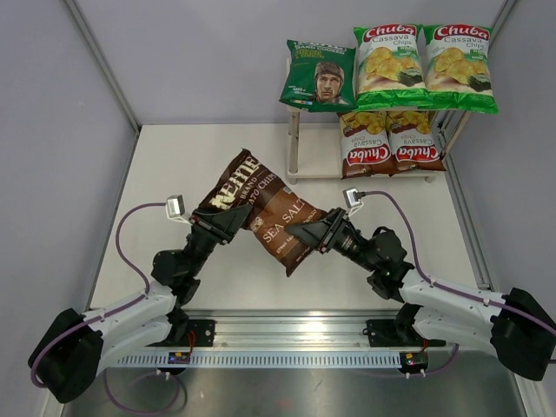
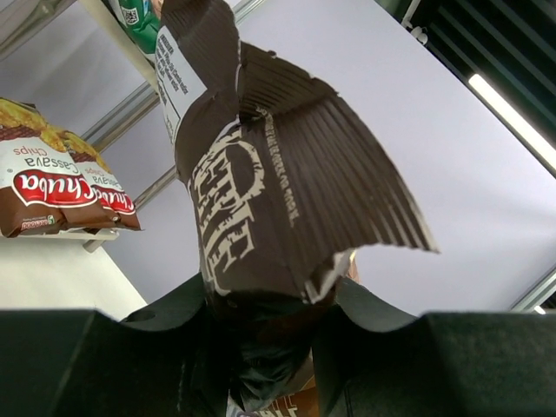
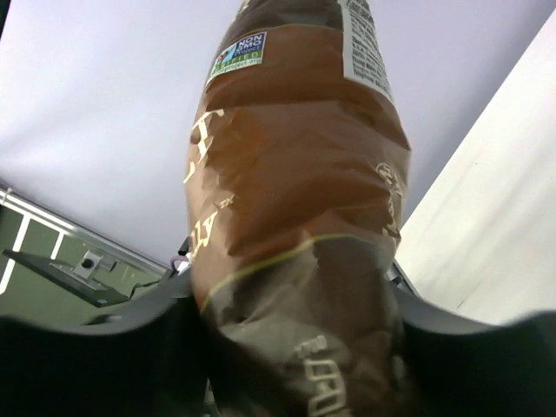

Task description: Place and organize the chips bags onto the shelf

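The Sea Salt bag (image 1: pixel 261 208) hangs between the two arms over the middle of the surface (image 1: pixel 174 174), a little nearer the near edge than the far one. It lies tilted, its printed face turned up to the top camera, one end toward the far left and the other toward the near right. The left hand (image 1: pixel 228 228) is clenched on the bag's left edge, beside the big white lettering. The right hand (image 1: pixel 304 233) is clenched on the opposite edge, next to the words "SEA SALT". So both hands grasp the one bag at once.

In the left wrist view the left hand (image 2: pixel 261 347) pinches the dark foil just under the crimped seal, and the bag (image 2: pixel 261 200) rises from between the fingers with the seal fanned out to the right. In the right wrist view the right hand (image 3: pixel 295 347) closes on the bag's brown body (image 3: pixel 295 217), which fills the middle of the picture (the pale surface (image 3: pixel 495 234) shows off to the right). The bag's lowest corner is clear of the surface.

The shelf (image 1: pixel 294 152) stands at the far right corner of the surface. Its top board carries the REAL bag (image 1: pixel 320 76) at the left, then the green Chuba bags (image 1: pixel 388 65) (image 1: pixel 458 65) side by side. The lower board holds the brown Chuba bags (image 1: pixel 363 143) (image 1: pixel 413 139), touching each other, under the green pair.
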{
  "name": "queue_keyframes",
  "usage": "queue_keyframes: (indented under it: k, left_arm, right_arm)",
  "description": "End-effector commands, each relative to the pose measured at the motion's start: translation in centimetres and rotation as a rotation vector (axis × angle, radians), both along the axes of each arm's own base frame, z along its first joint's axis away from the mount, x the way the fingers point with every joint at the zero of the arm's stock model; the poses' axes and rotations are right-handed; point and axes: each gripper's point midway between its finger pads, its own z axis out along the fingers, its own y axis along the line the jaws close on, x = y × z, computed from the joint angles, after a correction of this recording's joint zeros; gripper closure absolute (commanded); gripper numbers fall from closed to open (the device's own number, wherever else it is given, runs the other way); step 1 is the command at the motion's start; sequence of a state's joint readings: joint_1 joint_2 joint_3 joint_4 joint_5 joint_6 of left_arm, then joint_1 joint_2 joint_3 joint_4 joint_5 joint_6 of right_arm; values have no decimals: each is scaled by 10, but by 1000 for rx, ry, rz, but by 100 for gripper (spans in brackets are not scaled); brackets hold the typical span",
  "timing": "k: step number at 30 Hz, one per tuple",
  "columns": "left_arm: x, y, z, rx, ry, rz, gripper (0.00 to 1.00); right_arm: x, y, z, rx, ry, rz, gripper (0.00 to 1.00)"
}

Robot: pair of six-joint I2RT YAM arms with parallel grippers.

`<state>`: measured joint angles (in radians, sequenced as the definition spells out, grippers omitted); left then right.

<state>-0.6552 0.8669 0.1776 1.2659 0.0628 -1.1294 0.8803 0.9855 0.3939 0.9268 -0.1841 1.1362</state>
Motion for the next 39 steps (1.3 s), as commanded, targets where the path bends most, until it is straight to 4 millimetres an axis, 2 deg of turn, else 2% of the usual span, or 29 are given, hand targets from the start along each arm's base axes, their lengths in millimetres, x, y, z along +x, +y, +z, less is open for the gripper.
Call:
queue_keyframes:
  k: [1, 3, 4, 6, 7, 9, 10, 11, 13, 14, 15, 16, 17, 18, 19, 21, 22, 24, 26, 27, 28, 30, 32, 33, 34, 35, 36, 37, 39]
  left_arm:
    - [-32, 20, 53, -143, -230, 9, 66]
    - [-28, 16, 50, -113, -215, 15, 55]
    - [-26, 15, 48, -98, -209, 18, 47]
    - [-16, 12, 41, -55, -170, 45, 36]
    - [-11, 11, 37, -34, -149, 58, 26]
    - [5, 11, 25, 17, -67, 98, 19]
    - [14, 15, 21, 35, -36, 127, 11]
    - [27, 13, -2, 105, 57, 144, 9]
    - [44, 29, -2, 130, 138, 229, 7]
    - [57, 33, -32, 233, 254, 283, 5]
    - [61, 39, -38, 274, 298, 316, 4]
    - [63, 45, -27, 288, 308, 350, 3]
    - [65, 50, -33, 343, 323, 378, 3]
    - [65, 54, -48, 404, 374, 397, 2]
    - [63, 57, -40, 425, 352, 411, 2]
    - [59, 59, -48, 490, 368, 408, 1]
    - [57, 60, -43, 521, 350, 415, 1]
    - [53, 60, -43, 577, 341, 400, 1]
    - [48, 62, -47, 649, 348, 393, 1]
    - [45, 59, -48, 674, 339, 372, 1]
    - [43, 59, -47, 693, 333, 363, 1]
    - [36, 58, -48, 748, 322, 336, 1]
    - [29, 57, -54, 819, 312, 297, 1]
    - [27, 58, -43, 824, 296, 300, 1]
    - [22, 56, -43, 861, 273, 276, 1]
    - [16, 57, -47, 898, 286, 250, 1]
    - [13, 59, -35, 909, 270, 253, 1]
    - [10, 61, -32, 932, 273, 248, 1]
    - [1, 69, -39, 1022, 286, 233, 1]
  right_arm:
    - [5, -11, 24, 102, -21, -66, 47]
    - [8, -17, 16, 77, -9, -105, 57]
    - [10, -19, 7, 58, 4, -123, 66]
    - [12, -28, 2, 39, -1, -170, 70]
    - [12, -31, -6, 19, 4, -182, 71]
    - [20, -43, -13, -13, 11, -259, 71]
    - [22, -46, -21, -39, 21, -283, 72]
    - [27, -52, -27, -65, 20, -330, 73]
    - [34, -65, -44, -109, 49, -392, 73]
    - [38, -75, -42, -97, 45, -438, 74]
    - [43, -81, -53, -123, 68, -467, 73]
    - [51, -91, -60, -133, 84, -511, 74]
    - [55, -99, -63, -132, 92, -542, 74]
    - [58, -105, -64, -127, 102, -563, 74]
    - [66, -116, -69, -124, 118, -607, 75]
    - [73, -126, -70, -138, 121, -641, 75]
    - [81, -134, -65, -140, 110, -681, 75]
    - [88, -140, -64, -160, 98, -716, 75]
    - [97, -148, -54, -168, 72, -761, 75]
    - [102, -148, -55, -182, 74, -771, 75]
    - [106, -150, -46, -175, 60, -788, 75]
    - [119, -156, -46, -193, 58, -820, 75]
    - [128, -157, -35, -189, 35, -826, 75]
    - [140, -162, -31, -191, 30, -850, 75]
    - [145, -162, -28, -201, 21, -857, 75]
    - [154, -161, -35, -232, 29, -858, 75]
    - [161, -162, -21, -223, -4, -872, 75]
    - [168, -163, -19, -234, -15, -882, 74]
    - [185, -157, -15, -262, -37, -880, 75]
